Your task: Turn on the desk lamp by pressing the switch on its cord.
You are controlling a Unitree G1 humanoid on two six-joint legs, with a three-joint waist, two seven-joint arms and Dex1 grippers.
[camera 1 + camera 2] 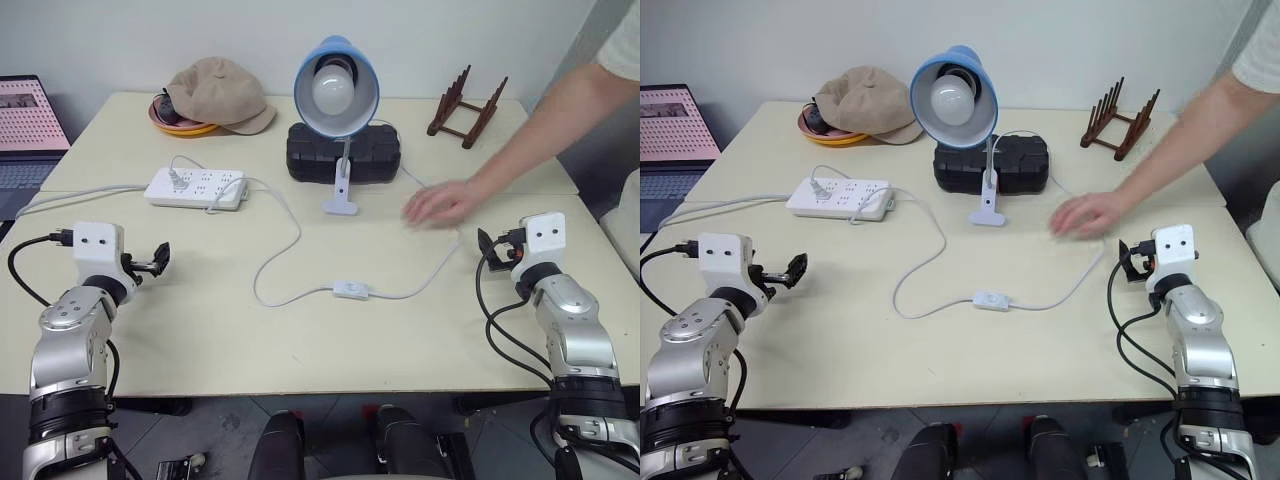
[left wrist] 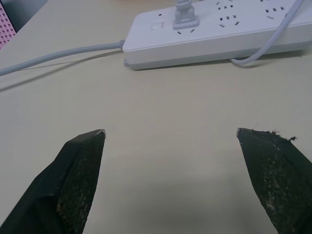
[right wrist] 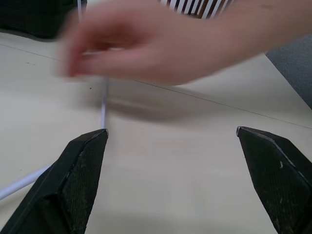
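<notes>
The desk lamp (image 1: 336,90), with a light-blue shade, a white bulb and a small white base, stands at the middle back of the table. Its thin white cord (image 1: 275,265) loops forward across the tabletop, and the small white switch (image 1: 351,290) lies on it at the table's centre. My left gripper (image 1: 158,260) hovers open over the left side of the table, well left of the switch. My right gripper (image 1: 1127,262) is open at the right side, with the cord (image 3: 103,105) running ahead of it. A person's hand (image 1: 440,203) reaches in over the cord, right of the lamp's base.
A white power strip (image 1: 196,187) with a plug in it lies at the back left, just ahead of my left gripper (image 2: 170,134). A black box (image 1: 345,152) sits behind the lamp. A tan cap (image 1: 220,93), a wooden rack (image 1: 465,105) and a laptop (image 1: 28,120) line the back.
</notes>
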